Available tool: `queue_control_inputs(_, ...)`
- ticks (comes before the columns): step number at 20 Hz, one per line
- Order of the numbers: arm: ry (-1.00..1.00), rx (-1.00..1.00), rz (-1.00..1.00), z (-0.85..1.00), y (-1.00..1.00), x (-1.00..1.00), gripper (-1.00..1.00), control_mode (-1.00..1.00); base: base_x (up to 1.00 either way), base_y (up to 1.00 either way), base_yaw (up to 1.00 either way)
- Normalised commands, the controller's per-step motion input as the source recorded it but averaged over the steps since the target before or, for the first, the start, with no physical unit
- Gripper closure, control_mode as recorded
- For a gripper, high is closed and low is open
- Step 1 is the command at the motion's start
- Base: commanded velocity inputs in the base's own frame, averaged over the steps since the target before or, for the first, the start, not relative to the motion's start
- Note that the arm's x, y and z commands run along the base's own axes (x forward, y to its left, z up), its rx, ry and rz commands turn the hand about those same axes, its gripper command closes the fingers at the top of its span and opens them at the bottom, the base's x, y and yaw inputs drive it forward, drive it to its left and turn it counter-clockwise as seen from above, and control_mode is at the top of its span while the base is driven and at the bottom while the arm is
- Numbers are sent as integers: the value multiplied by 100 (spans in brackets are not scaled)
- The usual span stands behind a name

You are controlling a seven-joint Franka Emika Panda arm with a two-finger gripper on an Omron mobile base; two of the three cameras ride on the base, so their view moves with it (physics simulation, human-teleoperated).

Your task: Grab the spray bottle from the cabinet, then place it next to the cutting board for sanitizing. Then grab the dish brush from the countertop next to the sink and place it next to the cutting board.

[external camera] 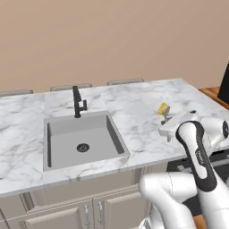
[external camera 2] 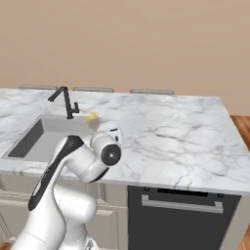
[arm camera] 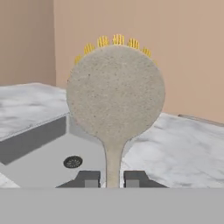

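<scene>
My gripper (arm camera: 113, 177) is shut on the thin stem of the dish brush (arm camera: 116, 94). The brush's round beige head stands up in front of the hand, with yellow bristles showing past its top edge. From the base, the dish brush (external camera: 163, 108) is just above the countertop (external camera: 134, 105), right of the sink (external camera: 82, 138), with the gripper (external camera: 167, 120) below it. In the right base view the dish brush (external camera 2: 93, 119) sits beside the faucet (external camera 2: 66, 101), held by the gripper (external camera 2: 103, 128). The spray bottle and cutting board are out of view.
The dark faucet (external camera: 78, 102) stands at the sink's back edge, and the drain (arm camera: 73, 162) lies to the left of the hand. A black dishwasher front (external camera 2: 180, 215) is under the countertop to the right. Beige doors (external camera: 67, 214) sit below the sink. A tan wall runs behind.
</scene>
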Motion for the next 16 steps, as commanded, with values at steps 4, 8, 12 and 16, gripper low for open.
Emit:
queue_control_inputs(4, -40, 6, 4, 100, -12, -48, 100, -100, 0, 0, 0)
queue_control_inputs(8, -31, 1, 1, 100, -9, -42, 100, -100, 0, 0, 0)
queue_control_inputs(12, -8, 0, 0, 100, -6, -40, 100, -100, 0, 0, 0)
queue_control_inputs(16, 23, -12, 0, 74, 0, -62, 100, -100, 0, 0, 0)
